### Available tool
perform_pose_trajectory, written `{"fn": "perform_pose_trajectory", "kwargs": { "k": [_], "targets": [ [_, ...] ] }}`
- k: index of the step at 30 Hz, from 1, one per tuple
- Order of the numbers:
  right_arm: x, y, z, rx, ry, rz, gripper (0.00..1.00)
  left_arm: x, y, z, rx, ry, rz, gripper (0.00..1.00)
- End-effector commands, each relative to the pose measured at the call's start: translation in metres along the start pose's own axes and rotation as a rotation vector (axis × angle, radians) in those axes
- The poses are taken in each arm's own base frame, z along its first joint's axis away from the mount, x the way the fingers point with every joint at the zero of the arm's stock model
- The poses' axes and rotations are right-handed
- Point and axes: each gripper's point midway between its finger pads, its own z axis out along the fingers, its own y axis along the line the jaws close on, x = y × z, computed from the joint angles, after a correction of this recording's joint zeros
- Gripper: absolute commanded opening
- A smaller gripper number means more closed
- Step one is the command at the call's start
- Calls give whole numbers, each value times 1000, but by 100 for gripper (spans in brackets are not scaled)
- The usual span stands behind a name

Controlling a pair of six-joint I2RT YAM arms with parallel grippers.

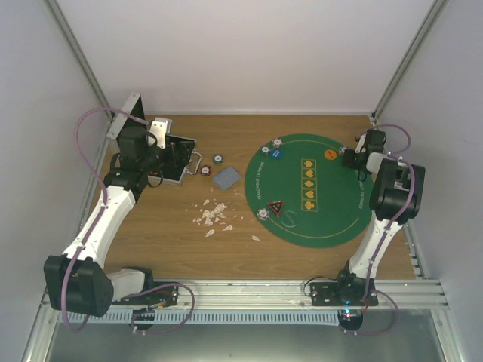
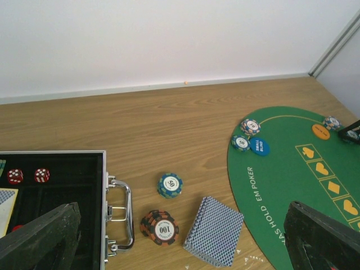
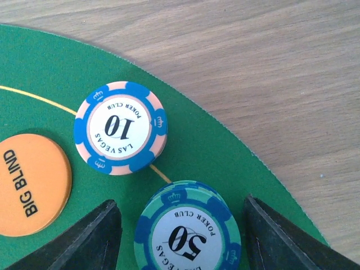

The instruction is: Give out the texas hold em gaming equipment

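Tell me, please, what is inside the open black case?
Two red dice sit on the case's black lining, with a pale card's corner beside them. The left fingers and frame edge hide the rest.

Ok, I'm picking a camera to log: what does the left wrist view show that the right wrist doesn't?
Left wrist only: open case, red dice, card deck, 100 chip, blue Small Blind button. Right wrist only: the 10 chip with its number readable, and a 50 chip inside the right pincer. Both: orange Big Blind button, green mat.
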Motion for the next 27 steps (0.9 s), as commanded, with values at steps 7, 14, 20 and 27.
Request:
{"fn": "perform_pose_trajectory", "kwargs": {
  "k": [7, 14, 20, 27],
  "targets": [
    [3, 6, -33, -34, -35, 14, 64, -8, 0, 2, -7, -25, 12, 99],
    [-25, 45, -99, -147, -155, 5, 72, -13, 3, -3, -39, -48, 26, 99],
    [-26, 172, -139, -323, -197, -198, 76, -14, 7, -5, -61, -58, 31, 99],
    [4, 310, -134, -449, -153, -416, 76, -12, 8, -4, -66, -54, 31, 99]
  ]
}}
